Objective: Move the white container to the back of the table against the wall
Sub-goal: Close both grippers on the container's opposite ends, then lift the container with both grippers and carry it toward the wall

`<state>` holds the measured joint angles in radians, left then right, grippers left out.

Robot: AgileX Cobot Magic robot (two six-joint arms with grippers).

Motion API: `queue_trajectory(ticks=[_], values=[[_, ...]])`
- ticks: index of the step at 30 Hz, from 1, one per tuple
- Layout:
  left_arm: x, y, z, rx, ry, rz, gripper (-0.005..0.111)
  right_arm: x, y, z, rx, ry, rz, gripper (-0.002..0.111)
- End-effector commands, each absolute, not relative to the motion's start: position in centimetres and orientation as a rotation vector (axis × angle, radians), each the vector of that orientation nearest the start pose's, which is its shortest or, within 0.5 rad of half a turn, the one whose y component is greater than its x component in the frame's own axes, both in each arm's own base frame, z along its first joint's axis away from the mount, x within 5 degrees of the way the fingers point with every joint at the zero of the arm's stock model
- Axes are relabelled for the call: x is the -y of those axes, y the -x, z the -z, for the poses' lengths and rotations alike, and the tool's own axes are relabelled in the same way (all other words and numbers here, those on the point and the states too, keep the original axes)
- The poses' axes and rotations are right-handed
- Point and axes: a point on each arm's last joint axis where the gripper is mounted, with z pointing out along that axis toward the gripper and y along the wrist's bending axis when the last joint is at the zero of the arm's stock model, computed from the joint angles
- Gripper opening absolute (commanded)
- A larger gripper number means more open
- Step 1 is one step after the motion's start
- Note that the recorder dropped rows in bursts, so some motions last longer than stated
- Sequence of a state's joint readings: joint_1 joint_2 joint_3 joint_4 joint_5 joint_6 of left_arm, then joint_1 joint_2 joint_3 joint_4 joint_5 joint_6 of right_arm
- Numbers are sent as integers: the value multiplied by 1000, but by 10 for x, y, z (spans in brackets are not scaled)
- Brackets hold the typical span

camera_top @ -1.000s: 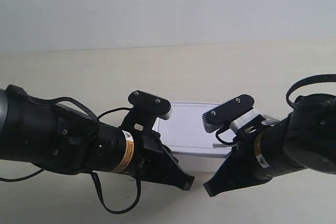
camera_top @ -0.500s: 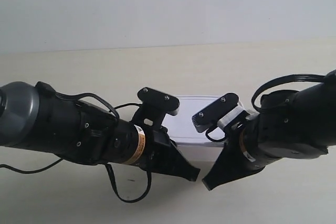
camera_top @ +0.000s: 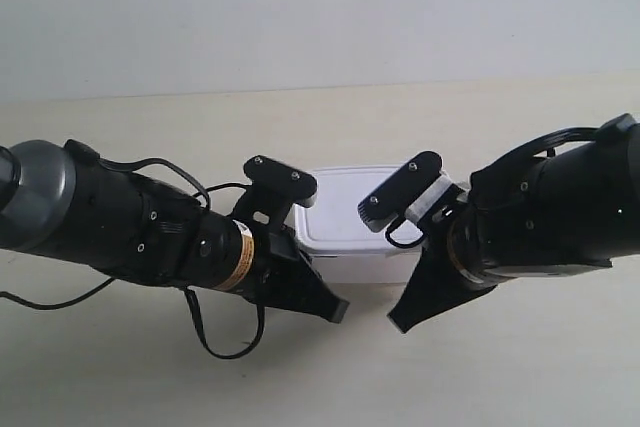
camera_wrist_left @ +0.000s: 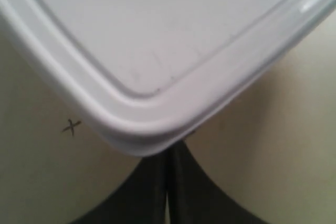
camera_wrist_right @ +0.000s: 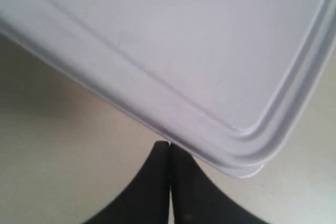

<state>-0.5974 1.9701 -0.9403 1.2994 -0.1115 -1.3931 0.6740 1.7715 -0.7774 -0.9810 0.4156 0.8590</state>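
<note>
The white container [camera_top: 340,209] lies on the cream table [camera_top: 150,137], well short of the pale wall [camera_top: 320,7]. Two black arms flank its near side. The gripper of the arm at the exterior view's left [camera_top: 335,307] and that of the arm at the exterior view's right [camera_top: 405,319] both sit low by the near corners. In the left wrist view my left gripper [camera_wrist_left: 168,153] is shut, its tips tucked under a rounded corner of the white container [camera_wrist_left: 157,51]. My right gripper [camera_wrist_right: 169,145] is shut too, its tips against the long rim of the white container [camera_wrist_right: 199,51] near a corner.
A small pencilled X mark [camera_wrist_left: 71,127] sits on the tabletop beside the container's corner. A loose black cable [camera_top: 225,337] hangs under the arm at the exterior view's left. Bare tabletop stretches between the container and the wall.
The container has slid away from the camera toward the wall. Both arms have moved with it, their shut grippers staying at its near corners.
</note>
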Motion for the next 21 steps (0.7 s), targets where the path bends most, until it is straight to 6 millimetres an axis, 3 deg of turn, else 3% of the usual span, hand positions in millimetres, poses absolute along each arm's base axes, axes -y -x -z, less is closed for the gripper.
queue_trajectory(ticks=[1, 11, 21], values=[[217, -304, -114, -2397, -684, 430, 0, -169, -260, -136, -2450, 867, 260, 0], [219, -311, -121, -2362, -690, 412, 0, -168, -264, -116, -2464, 912, 328, 0], [225, -322, -122, -2335, -711, 403, 0, -174, -278, -120, -2434, 856, 375, 0]])
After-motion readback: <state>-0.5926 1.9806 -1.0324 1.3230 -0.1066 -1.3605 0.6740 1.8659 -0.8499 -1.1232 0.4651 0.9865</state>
